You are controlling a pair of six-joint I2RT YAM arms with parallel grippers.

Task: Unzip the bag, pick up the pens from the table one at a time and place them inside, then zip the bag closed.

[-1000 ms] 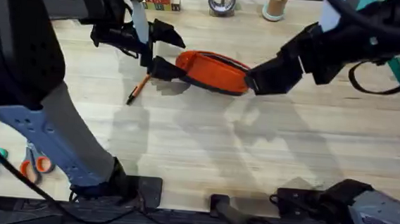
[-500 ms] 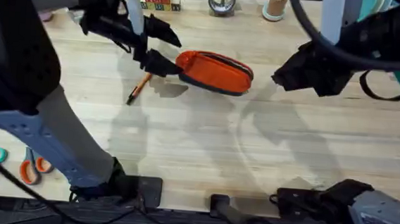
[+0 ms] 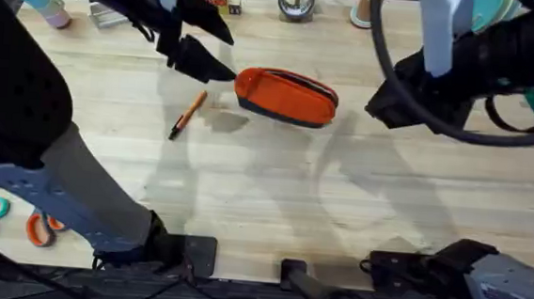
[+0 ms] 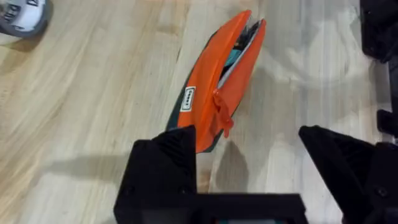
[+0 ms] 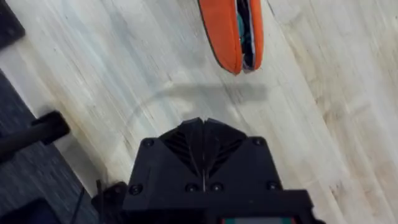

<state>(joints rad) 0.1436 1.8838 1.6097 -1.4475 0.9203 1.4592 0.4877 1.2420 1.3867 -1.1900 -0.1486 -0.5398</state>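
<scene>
On the light wood table [image 3: 274,188] the bag [image 3: 286,96] lies unzipped at centre, both arms clear: left gripper [image 4: 249,158] spread wide and empty, right gripper [image 5: 203,146] pinched closed on nothing, so next comes the pen [image 3: 187,114] at nine o'clock.

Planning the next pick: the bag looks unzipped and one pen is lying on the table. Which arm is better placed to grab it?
Probably the left. The pen lies left of the bag, just below the left gripper, whose fingers are open. The right gripper sits on the bag's far side, fingers shut.
</scene>
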